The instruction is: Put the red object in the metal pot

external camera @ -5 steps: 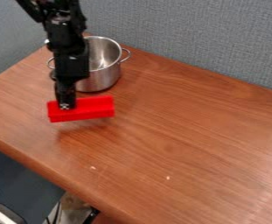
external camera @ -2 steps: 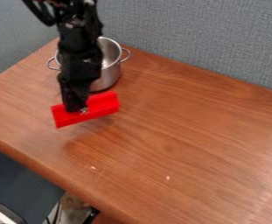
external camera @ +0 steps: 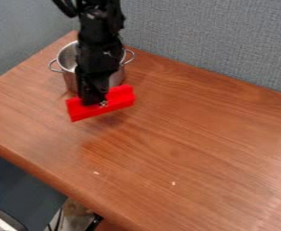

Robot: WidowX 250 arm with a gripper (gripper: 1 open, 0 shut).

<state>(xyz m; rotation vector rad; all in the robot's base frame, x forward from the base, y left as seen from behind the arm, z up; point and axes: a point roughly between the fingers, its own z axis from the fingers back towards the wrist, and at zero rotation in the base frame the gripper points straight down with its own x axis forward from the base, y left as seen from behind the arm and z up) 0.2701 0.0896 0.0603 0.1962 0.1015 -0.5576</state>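
We see the red block (external camera: 82, 109) in front of the metal pot (external camera: 69, 60), on its six o'clock side, between the pot and the near edge of the table (external camera: 185, 131). The block lies aslant in our view, its right end higher than its left. We have its middle gripped in the tool (external camera: 103, 101), whose fingers are closed on it. Above, the black arm (external camera: 99, 23) comes down from twelve o'clock and hides part of the pot. The pot stands toward the table's eleven o'clock, one handle (external camera: 54, 66) at its nine o'clock. Behind everything rises a grey partition (external camera: 215, 41).
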